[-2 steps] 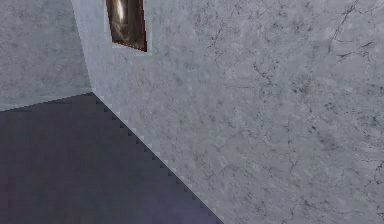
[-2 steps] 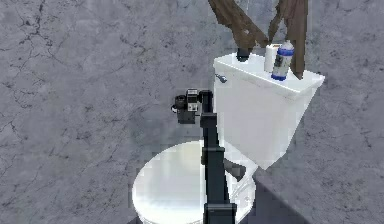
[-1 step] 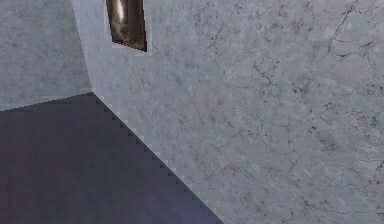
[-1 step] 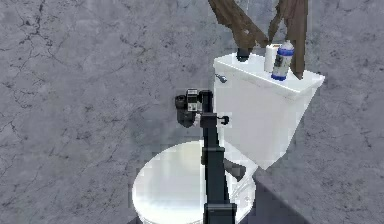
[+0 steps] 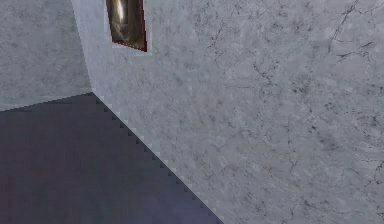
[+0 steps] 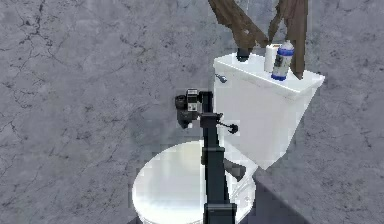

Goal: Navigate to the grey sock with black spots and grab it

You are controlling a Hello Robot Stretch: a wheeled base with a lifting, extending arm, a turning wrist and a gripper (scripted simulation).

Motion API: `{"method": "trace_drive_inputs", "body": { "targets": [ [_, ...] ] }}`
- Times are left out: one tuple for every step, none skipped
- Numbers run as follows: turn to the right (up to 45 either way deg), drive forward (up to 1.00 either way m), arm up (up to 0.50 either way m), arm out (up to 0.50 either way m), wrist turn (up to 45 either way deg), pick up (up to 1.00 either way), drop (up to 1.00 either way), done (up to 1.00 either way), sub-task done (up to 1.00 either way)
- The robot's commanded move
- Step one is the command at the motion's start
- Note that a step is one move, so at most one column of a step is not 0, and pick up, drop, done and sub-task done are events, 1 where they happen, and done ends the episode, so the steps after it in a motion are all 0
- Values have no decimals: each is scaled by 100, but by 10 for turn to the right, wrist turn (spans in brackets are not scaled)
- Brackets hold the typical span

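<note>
Arm side view had my tool (image 6: 187, 104), holding nothing, near the tank (image 6: 268, 110); I judged a careless base turn might knock it against that tank.

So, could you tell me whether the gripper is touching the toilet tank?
Cannot tell: in the arm side view the gripper sits beside the toilet tank; depth unclear.

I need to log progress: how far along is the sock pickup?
Done: the robot stands by a toilet. In hand: the arm reaches out, its gripper near the tank, against the wall. It holds nothing. Left: grabbing the sock.
</note>
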Motion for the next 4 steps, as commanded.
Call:
{"method": "trace_drive_inputs", "body": {
  "targets": [
    [0, 0, -30, 0, 0, 0, 0, 0, 0],
    [0, 0, 0, 0, 0, 100, 0, 0, 0],
    [0, 0, 10, 0, 0, 0, 0, 0, 0],
    [0, 0, 0, 0, 0, 0, 0, 100, 0]
  ]
}}
